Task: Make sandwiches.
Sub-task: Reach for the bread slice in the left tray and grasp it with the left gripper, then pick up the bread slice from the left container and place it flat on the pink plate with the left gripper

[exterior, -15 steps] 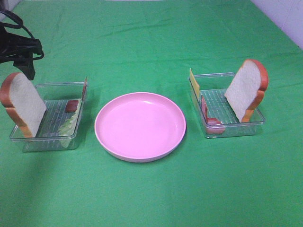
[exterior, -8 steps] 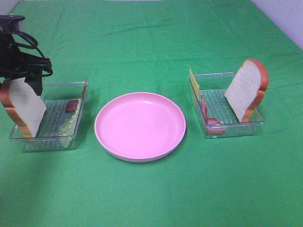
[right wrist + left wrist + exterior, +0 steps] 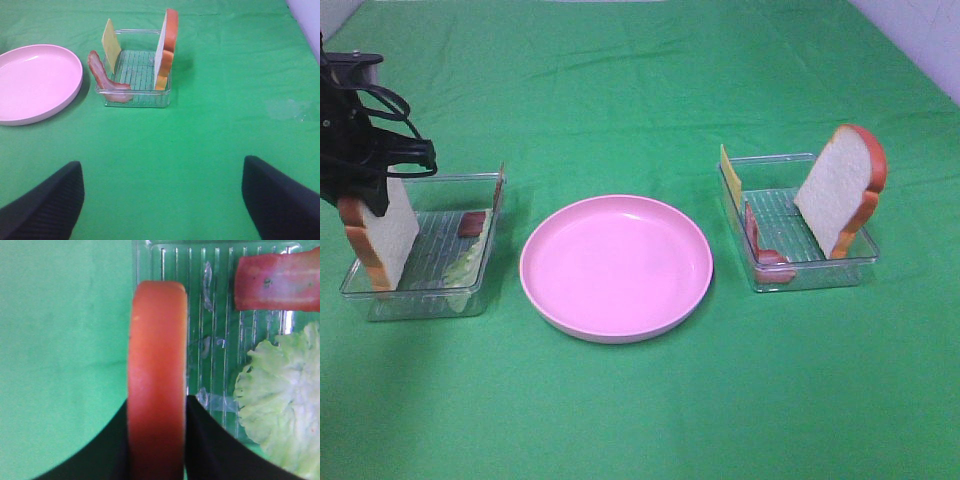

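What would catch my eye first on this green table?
The big pink plate in the middle stands out against the green cloth. At the left, the left gripper clamps a standing bread slice in the left tray; a second bread slice leans in the right tray.

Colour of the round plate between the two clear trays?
Plain pink, no pattern; the round plate shows best in the exterior high view.
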Motion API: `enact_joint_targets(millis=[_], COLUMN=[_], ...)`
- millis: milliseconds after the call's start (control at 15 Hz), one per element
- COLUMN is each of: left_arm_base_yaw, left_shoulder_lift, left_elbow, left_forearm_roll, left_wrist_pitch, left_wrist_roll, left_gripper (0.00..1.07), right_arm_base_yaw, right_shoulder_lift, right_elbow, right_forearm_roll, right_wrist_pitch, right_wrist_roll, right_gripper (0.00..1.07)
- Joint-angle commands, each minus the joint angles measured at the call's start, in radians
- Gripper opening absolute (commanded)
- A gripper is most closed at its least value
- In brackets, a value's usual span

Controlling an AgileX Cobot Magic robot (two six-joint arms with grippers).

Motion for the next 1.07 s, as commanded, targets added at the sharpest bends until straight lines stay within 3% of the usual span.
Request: enact_joint_targets(millis=[67, 200, 533, 800, 1000, 1067], left_arm_base_yaw=[0.004, 0.004, 0.004, 0.004, 0.004, 0.004], left_shoulder_lift=[0.000, -0.010, -0.168, -0.369, -0.398, -0.387], left_elbow=[-0.003, -0.003, -0.030, -0.031, -0.031, -0.031], left_forearm_roll=[0.005, 0.005, -0.031, -0.199, -0.411, -0.522], left_wrist_pitch=[-0.009, -0.008, 0.006, 0.004, 0.003, 0.003], left_wrist_roll=[-0.011, -0.004, 0.001, 0.088, 0.217, 0.293], left_gripper=[0.08, 0.00, 0.00, 0.00, 0.00, 0.00], right_arm_base_yaw=[-0.006, -0.006, -0.006, -0.006, -0.006, -0.006], right_shoulder_lift=[-0.016, -0.016, -0.016, -0.016, -0.016, -0.016], right_elbow=[0.002, 0.002, 0.002, 0.002, 0.002, 0.002], right_forearm_roll=[-0.003, -0.003, -0.003, -0.003, -0.003, -0.003], right_wrist_pitch=[-0.001, -0.001, -0.001, -0.001, -0.001, -0.001], right_wrist_roll=[0.011, 0.011, 0.011, 0.011, 0.011, 0.011], right_gripper=[0.81, 0.81, 0.81, 0.81, 0.81, 0.81])
